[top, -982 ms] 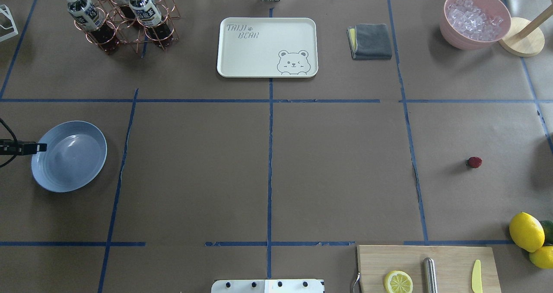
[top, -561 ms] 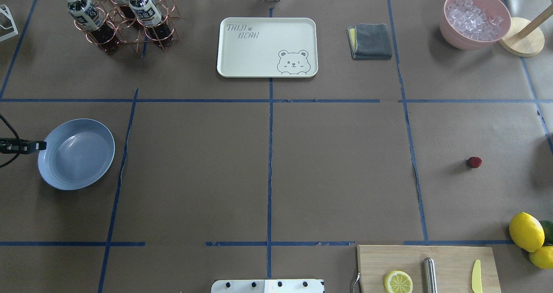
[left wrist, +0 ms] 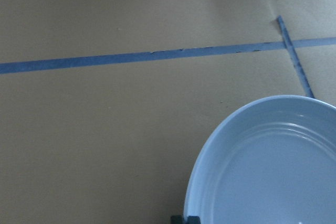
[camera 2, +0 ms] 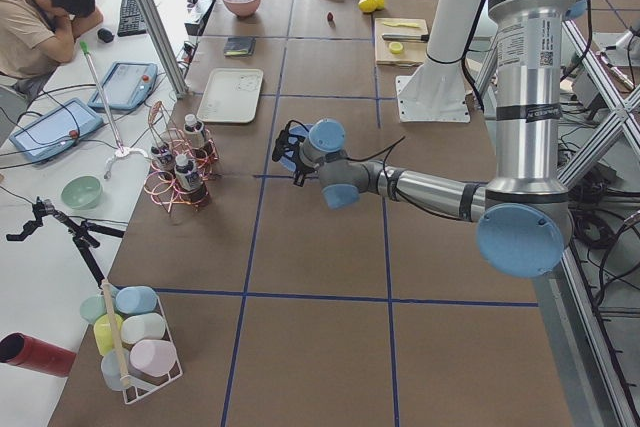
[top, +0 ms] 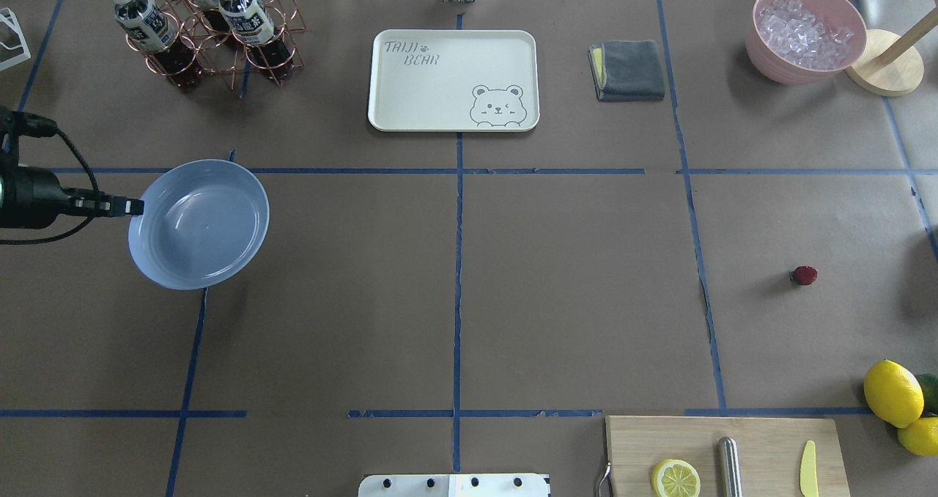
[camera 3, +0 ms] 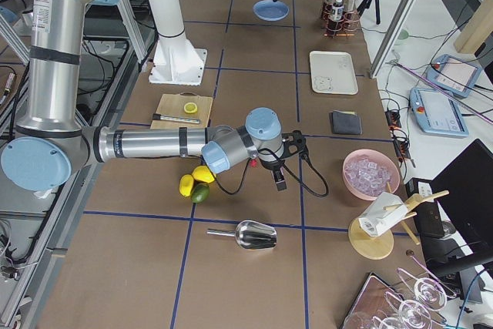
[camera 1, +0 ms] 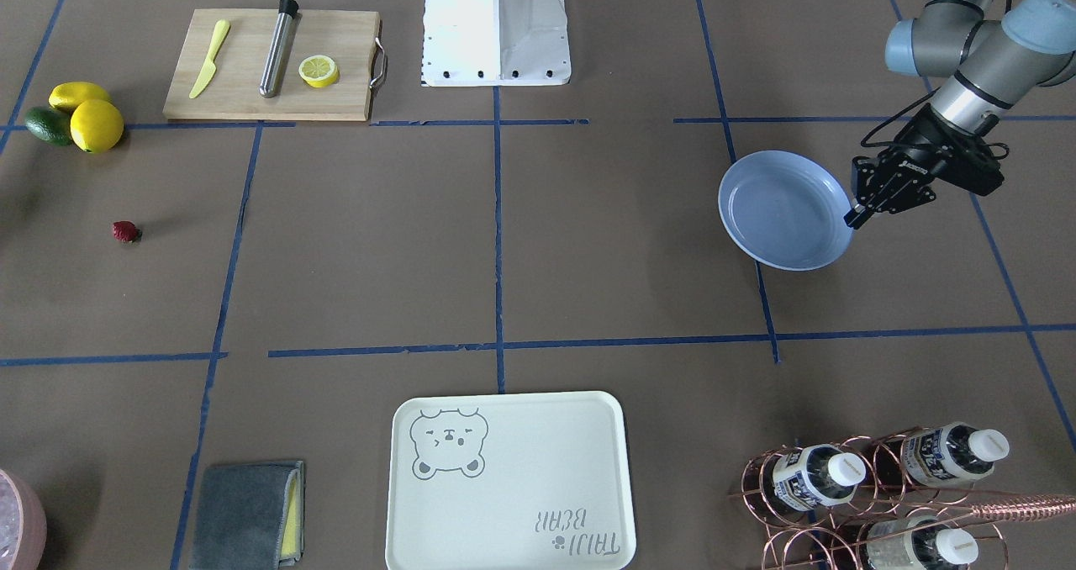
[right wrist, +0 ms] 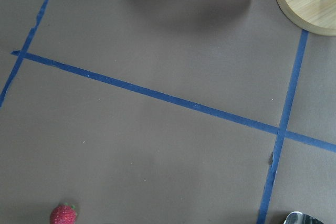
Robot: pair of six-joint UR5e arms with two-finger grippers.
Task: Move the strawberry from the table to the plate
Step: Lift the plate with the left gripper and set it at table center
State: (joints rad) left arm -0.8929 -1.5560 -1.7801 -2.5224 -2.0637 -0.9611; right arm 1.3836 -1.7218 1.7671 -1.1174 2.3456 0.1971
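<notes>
The strawberry [top: 804, 275] lies alone on the brown table [top: 571, 292] at the right side, also visible in the front view [camera 1: 126, 232] and at the bottom edge of the right wrist view [right wrist: 64, 214]. My left gripper [top: 135, 206] is shut on the near-left rim of the light-blue plate [top: 198, 224], far to the left of the berry. The front view shows the same hold [camera 1: 853, 217] on the plate [camera 1: 786, 210], which is empty. My right gripper [camera 3: 279, 181] shows in the exterior right view and at the top edge of the left view, hanging over the table; I cannot tell whether it is open or shut.
At the back stand a cream bear tray [top: 453, 79], a copper rack of bottles [top: 209, 28], a grey cloth [top: 628, 70] and a pink bowl of ice [top: 806, 31]. A cutting board [top: 762, 438] with a lemon half and lemons [top: 892, 393] sit near the front right.
The left gripper has carried the plate to the right and toward the far side of the table. The strawberry has not moved.
</notes>
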